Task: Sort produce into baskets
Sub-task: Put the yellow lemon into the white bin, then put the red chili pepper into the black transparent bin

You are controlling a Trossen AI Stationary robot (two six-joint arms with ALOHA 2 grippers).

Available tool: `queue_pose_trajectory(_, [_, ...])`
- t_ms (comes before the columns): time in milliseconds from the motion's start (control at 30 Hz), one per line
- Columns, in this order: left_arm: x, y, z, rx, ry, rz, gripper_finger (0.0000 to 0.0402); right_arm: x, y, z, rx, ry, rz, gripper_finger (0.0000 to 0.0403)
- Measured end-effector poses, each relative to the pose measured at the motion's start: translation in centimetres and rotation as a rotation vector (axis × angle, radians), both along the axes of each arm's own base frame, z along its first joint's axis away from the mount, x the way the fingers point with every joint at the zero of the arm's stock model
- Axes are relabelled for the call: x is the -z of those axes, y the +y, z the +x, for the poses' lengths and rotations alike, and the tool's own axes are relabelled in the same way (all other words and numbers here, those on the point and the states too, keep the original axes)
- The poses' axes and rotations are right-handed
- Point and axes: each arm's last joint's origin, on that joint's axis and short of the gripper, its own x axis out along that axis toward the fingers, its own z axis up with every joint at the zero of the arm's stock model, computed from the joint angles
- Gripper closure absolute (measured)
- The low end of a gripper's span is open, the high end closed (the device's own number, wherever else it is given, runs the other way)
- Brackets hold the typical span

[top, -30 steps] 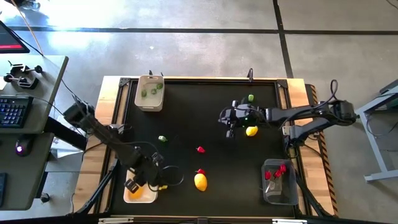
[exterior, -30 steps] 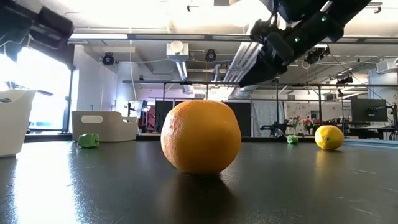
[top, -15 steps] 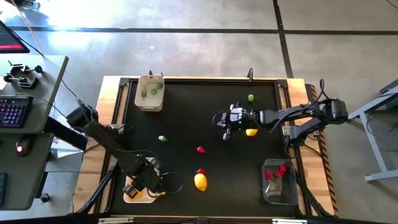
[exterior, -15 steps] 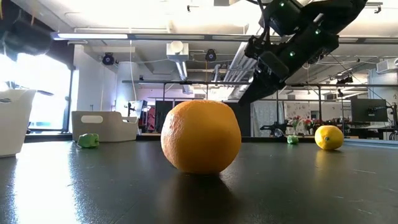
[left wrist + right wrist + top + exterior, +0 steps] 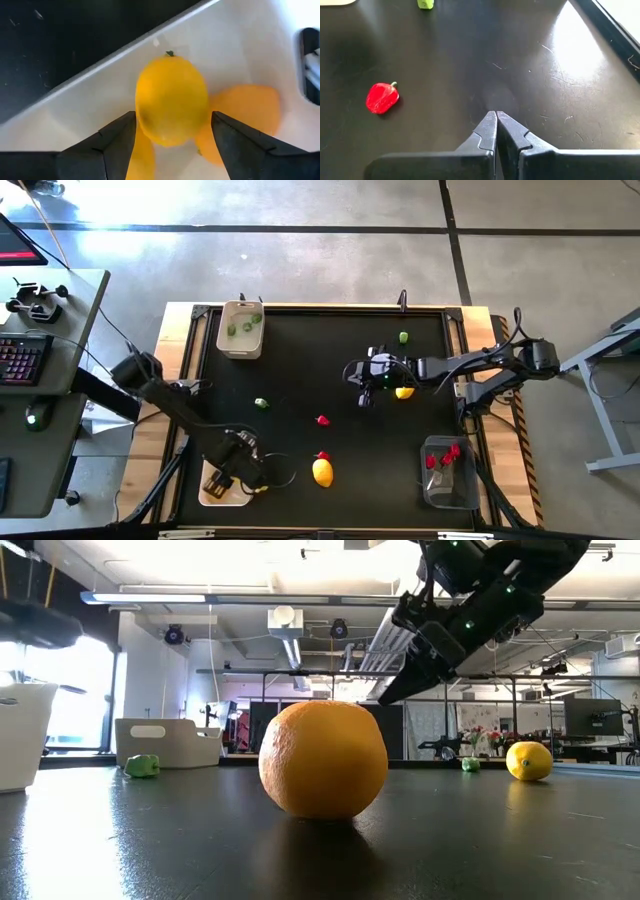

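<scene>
Since a second ago, the left arm's fingers (image 5: 172, 137) have dropped into the shallow white tray (image 5: 212, 494) and spread wide around a smooth yellow lemon (image 5: 171, 100) lying loose between them.
Sorting looks roughly half done: yellow pieces sit in that tray, green ones in the beige-white tub (image 5: 240, 330), red ones in the clear grey bin (image 5: 448, 473). Another yellow lemon (image 5: 404, 391) lies just beside the right arm's shut, empty fingers (image 5: 496, 131); two red, two green and a yellow-orange oval (image 5: 322, 472) lie farther off on the scuffed black bench (image 5: 300, 360), in a workshop with a concrete floor.
</scene>
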Motion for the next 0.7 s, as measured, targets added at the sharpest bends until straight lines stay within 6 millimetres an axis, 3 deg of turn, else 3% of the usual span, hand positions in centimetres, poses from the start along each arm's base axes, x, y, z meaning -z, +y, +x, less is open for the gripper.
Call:
queue_pose_trajectory(200, [-2.2, 0.7, -0.5, -0.037, -0.086, -0.021, 0.0158, 0.0, 0.0, 0.0, -0.001, 0.0, 0.0, 0.0403])
queue_pose_trajectory(433, [-4.7, 3.0, -0.2, -0.118, -0.226, -0.007, 0.0167, 0.0, 0.0, 0.0, -0.017, 0.002, -0.016, 0.0403])
queue_pose_trajectory(700, [-6.3, 6.7, 1.1, -0.142, -0.565, -0.1, 0.0234, -0.6, 0.0, 0.6, -0.033, -0.082, -0.046, 0.0403])
